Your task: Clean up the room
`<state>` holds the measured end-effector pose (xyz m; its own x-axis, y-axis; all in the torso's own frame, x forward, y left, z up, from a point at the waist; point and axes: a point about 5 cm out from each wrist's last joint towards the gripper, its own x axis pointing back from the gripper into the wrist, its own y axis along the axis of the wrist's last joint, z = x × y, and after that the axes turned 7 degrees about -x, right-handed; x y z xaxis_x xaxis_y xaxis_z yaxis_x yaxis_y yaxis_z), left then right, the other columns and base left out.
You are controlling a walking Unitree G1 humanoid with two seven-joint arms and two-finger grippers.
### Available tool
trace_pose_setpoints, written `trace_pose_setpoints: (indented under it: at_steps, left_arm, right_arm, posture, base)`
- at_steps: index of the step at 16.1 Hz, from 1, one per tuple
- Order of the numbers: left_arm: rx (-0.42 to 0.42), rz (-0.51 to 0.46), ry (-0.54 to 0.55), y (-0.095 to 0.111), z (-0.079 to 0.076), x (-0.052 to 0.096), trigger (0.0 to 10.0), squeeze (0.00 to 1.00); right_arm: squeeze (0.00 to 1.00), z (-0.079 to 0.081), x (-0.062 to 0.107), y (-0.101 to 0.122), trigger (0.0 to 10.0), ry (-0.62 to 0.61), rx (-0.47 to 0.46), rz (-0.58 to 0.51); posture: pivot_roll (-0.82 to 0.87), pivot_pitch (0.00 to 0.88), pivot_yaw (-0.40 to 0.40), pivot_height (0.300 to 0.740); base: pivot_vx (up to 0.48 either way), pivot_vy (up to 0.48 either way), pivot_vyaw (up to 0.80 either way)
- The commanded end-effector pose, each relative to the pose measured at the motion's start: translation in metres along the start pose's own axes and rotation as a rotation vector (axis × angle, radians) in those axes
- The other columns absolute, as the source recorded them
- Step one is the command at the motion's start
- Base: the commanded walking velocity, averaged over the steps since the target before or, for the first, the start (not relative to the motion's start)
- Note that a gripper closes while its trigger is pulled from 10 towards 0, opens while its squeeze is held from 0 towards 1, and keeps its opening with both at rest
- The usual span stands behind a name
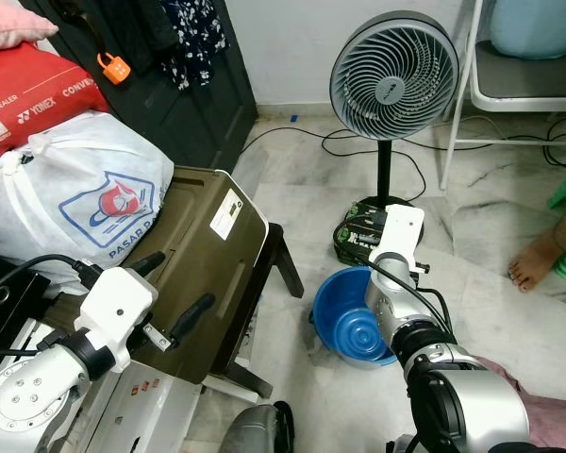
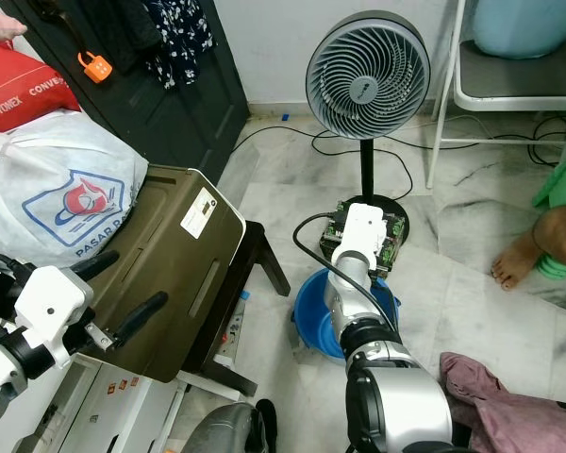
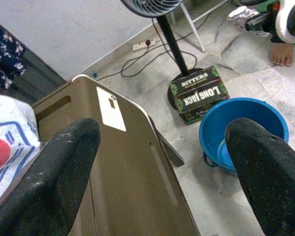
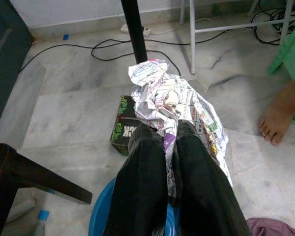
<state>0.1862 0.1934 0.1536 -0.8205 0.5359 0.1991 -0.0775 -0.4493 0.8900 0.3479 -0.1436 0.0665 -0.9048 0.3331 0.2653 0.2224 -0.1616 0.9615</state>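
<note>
The right tool (image 4: 169,142) is pinched shut on a crumpled printed newspaper sheet (image 4: 172,105), held high above the floor, clear of the round blue plastic basin (image 1: 354,326). The paper looks light, soft and easily torn, so a grip on its bunched middle seems best. The left tool (image 3: 157,162), fingers spread wide and empty, hovers over the olive-brown plastic storage box beside the basin. Behind the basin, a green-and-black box (image 3: 199,93) reads "BITTERS" and "LONG JACK".

Bright, even daylight; sharp frames.
</note>
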Motion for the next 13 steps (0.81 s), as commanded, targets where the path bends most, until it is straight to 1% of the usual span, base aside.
trace_pose_setpoints:
  at_steps: [1, 2, 5, 8, 10, 11, 12, 13]
  left_arm:
    - [-0.011, 0.023, 0.009, 0.000, 0.005, 0.006, 10.0, 0.00]
    - [-0.012, 0.024, 0.006, 0.000, 0.005, 0.007, 10.0, 0.00]
    - [-0.019, 0.027, 0.003, 0.002, 0.007, 0.008, 10.0, 0.00]
    - [-0.022, 0.034, 0.000, 0.003, 0.007, 0.011, 10.0, 0.00]
    - [-0.023, 0.035, -0.001, 0.003, 0.008, 0.011, 10.0, 0.00]
    - [-0.023, 0.036, -0.001, 0.004, 0.008, 0.010, 10.0, 0.00]
    - [-0.022, 0.036, -0.001, 0.004, 0.008, 0.010, 10.0, 0.00]
    - [-0.022, 0.036, -0.002, 0.004, 0.008, 0.011, 10.0, 0.00]
  right_arm:
    - [0.00, 0.011, 0.003, 0.000, 10.0, 0.033, -0.027, 0.011]
    - [0.00, 0.010, 0.005, -0.008, 10.0, 0.028, -0.050, 0.057]
    - [0.00, 0.006, 0.009, -0.024, 10.0, 0.006, -0.069, 0.125]
    - [0.00, 0.009, 0.011, -0.026, 10.0, 0.014, -0.074, 0.129]
    - [0.00, 0.010, 0.011, -0.026, 10.0, 0.020, -0.080, 0.129]
    - [0.48, 0.010, 0.011, -0.025, 10.0, 0.023, -0.082, 0.125]
    - [1.00, 0.011, 0.011, -0.024, 10.0, 0.024, -0.087, 0.118]
    - [1.00, 0.011, 0.010, -0.022, 10.0, 0.025, -0.092, 0.110]
  posture:
    - [0.25, 0.169, 0.243, 0.740]
    - [0.26, 0.169, 0.245, 0.740]
    - [0.27, 0.173, 0.252, 0.740]
    - [0.27, 0.177, 0.255, 0.740]
    - [0.27, 0.177, 0.255, 0.740]
    - [0.27, 0.177, 0.255, 0.740]
    - [0.27, 0.180, 0.257, 0.740]
    - [0.27, 0.180, 0.257, 0.740]
  base:
    - [0.000, 0.000, 0.00]
    - [0.000, 0.000, 0.00]
    - [0.000, 0.000, 0.00]
    - [0.000, 0.000, 0.00]
    - [0.000, 0.000, 0.00]
    - [0.000, 0.000, 0.00]
    - [0.000, 0.000, 0.00]
    - [0.000, 0.000, 0.00]
